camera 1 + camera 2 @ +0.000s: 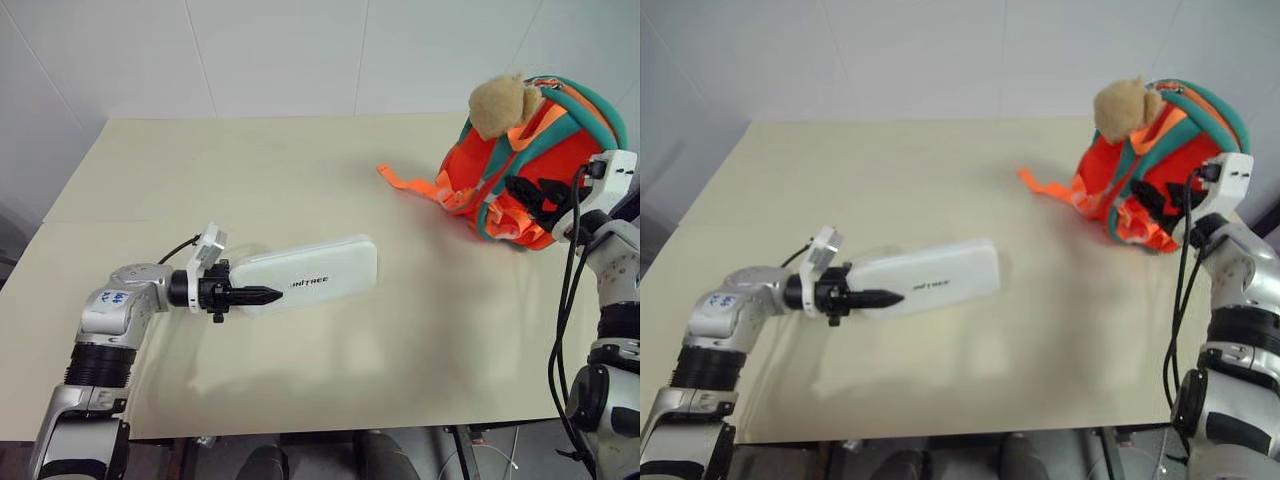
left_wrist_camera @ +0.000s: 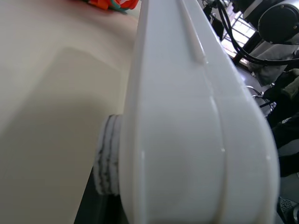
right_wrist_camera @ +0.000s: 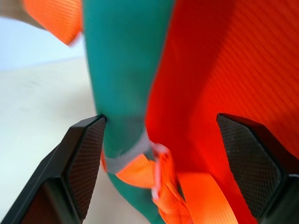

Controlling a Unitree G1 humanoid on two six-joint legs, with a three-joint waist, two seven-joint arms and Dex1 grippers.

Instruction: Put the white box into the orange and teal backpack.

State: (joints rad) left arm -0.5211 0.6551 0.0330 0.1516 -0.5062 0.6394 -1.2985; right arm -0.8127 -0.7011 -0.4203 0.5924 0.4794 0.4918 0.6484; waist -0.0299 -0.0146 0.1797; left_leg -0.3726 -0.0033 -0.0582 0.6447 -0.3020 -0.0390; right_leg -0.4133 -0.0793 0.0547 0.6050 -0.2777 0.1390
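The white box (image 1: 325, 270), long and flat with dark lettering, hangs a little above the table with its shadow below it. My left gripper (image 1: 262, 293) is shut on the box's left end, and one grey pad (image 2: 107, 161) presses against the box (image 2: 187, 116). The orange and teal backpack (image 1: 545, 150) stands at the table's far right with a tan plush toy (image 1: 500, 103) on top. My right gripper (image 3: 168, 158) is open against the backpack's front. Its fingers (image 3: 84, 163) stand on either side of a teal strap (image 3: 124, 70) and orange webbing, without closing on them.
The cream table (image 1: 250, 170) runs to a white tiled wall behind. An orange webbing strap (image 1: 408, 182) trails from the backpack onto the tabletop. Black cables (image 1: 565, 300) hang along my right arm near the table's right edge.
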